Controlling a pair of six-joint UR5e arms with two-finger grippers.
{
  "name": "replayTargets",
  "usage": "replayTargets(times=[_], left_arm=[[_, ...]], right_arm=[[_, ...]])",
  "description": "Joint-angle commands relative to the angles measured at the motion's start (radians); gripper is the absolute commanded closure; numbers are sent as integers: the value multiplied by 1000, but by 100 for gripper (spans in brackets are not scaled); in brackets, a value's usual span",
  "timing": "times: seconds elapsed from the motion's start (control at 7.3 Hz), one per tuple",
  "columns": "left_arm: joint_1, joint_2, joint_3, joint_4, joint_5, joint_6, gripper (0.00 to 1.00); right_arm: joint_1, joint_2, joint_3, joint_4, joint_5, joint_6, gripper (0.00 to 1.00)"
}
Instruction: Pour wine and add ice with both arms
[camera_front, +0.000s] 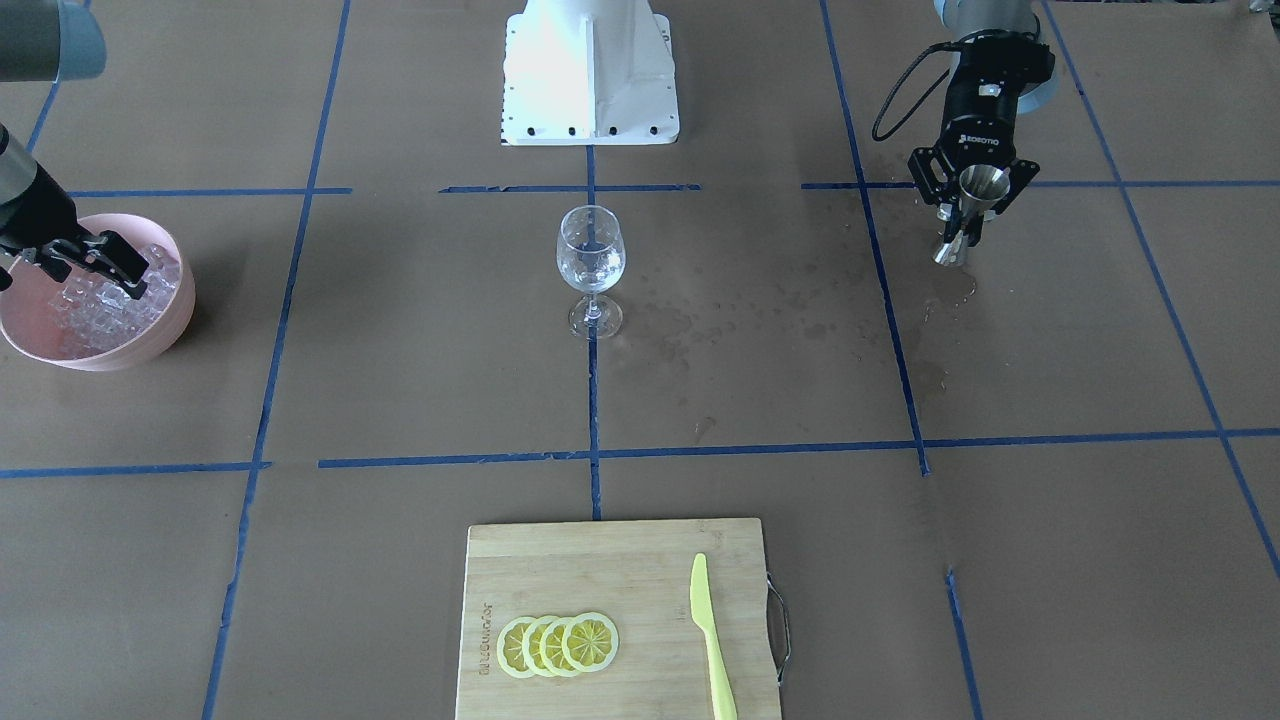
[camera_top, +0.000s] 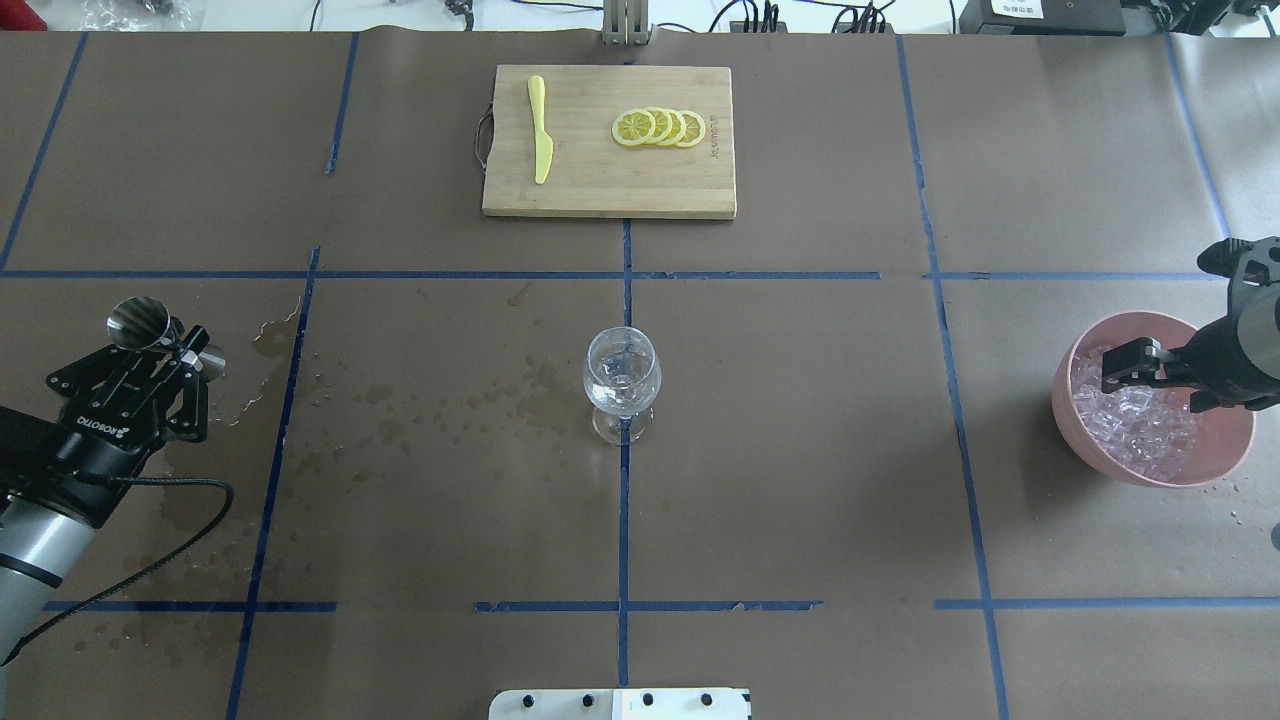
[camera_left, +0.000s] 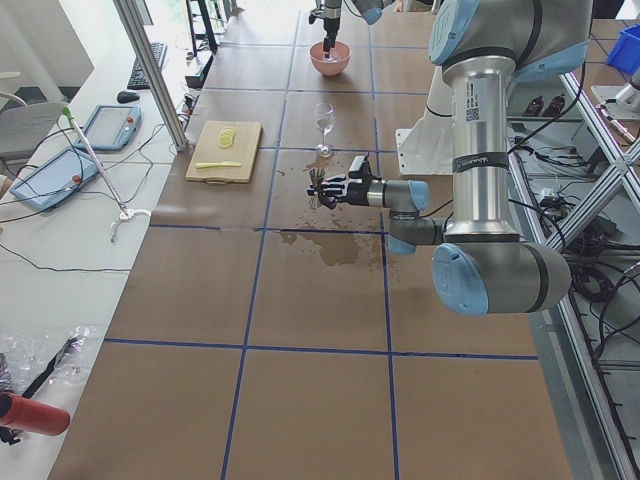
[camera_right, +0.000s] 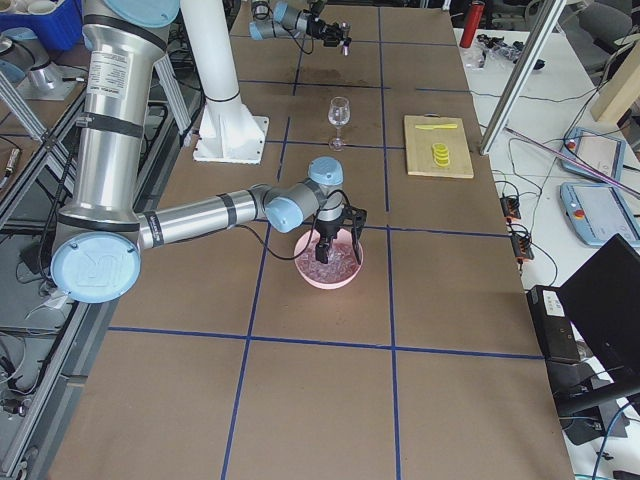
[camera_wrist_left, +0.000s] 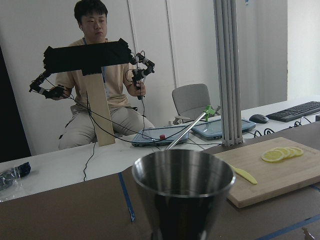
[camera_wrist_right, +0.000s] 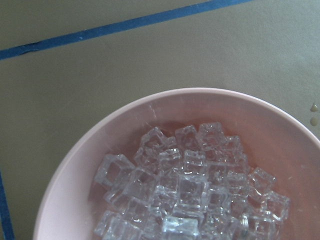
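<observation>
Though clear, ice (camera_wrist_right: 185, 190) in pink bowl (camera_wrist_right: 282, 135).

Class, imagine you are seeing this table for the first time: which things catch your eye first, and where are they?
An upright wine glass stands alone in the middle, with dark wet spots spreading from it toward the left gripper, which holds a steel jigger. At the opposite end the right gripper hangs open over a pink bowl heaped with ice.

pink bowl (camera_wrist_right: 280, 130), clear ice (camera_wrist_right: 192, 190), yellow knife (camera_front: 712, 640)
</observation>
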Motion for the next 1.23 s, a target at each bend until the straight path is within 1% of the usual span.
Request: replayTargets(times=[0.0,0.14,0.27,0.55,0.68,0.82,0.96,1.1], left_arm=[[1,0,1,0,-5,-27,100],[1,0,1,2,-8,-54,100],[1,0,1,2,-8,-54,100],[1,0,1,2,-8,-54,100],[1,0,1,2,-8,-54,100],[1,0,1,2,-8,-54,100],[1,0,2,2,-8,-54,100],[1,0,2,2,-8,-54,100]], right_arm=[[-9,2,-9,-1,0,1,5],[-9,2,-10,-1,0,2,19],[-9,3,-10,-1,0,2,25],[-9,8,-18,-1,0,2,33],[-9,8,-18,-3,0,2,44],[-9,12,-18,-7,0,1,57],[-9,14,-18,-10,0,1,79],[-9,14,-18,-10,0,1,95]])
